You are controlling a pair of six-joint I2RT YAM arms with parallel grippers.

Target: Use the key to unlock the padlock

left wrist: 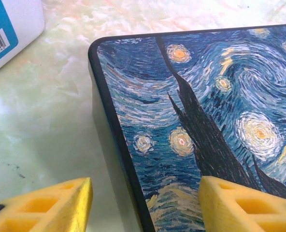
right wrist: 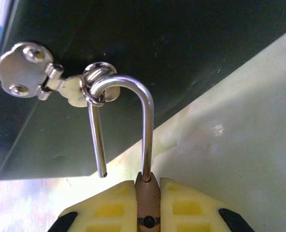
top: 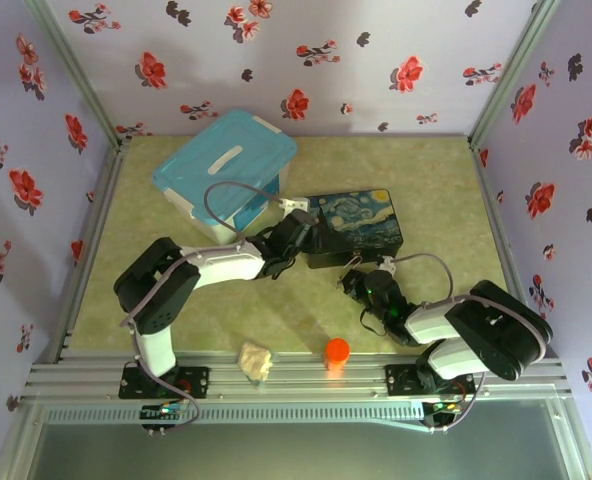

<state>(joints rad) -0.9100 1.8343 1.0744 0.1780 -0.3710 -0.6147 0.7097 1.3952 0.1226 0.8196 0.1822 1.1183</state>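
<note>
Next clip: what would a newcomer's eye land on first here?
The Starry Night box at mid-table, with the left gripper open over its left edge. In the right wrist view, the right gripper pinches the padlock, whose silver shackle stands open, hooked through the box's hasp ring.

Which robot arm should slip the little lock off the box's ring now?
Right, I think. The right gripper is shut on the padlock, whose opened shackle hangs through the ring. The left gripper stands open astride the painted box's corner, away from the lock.
</note>
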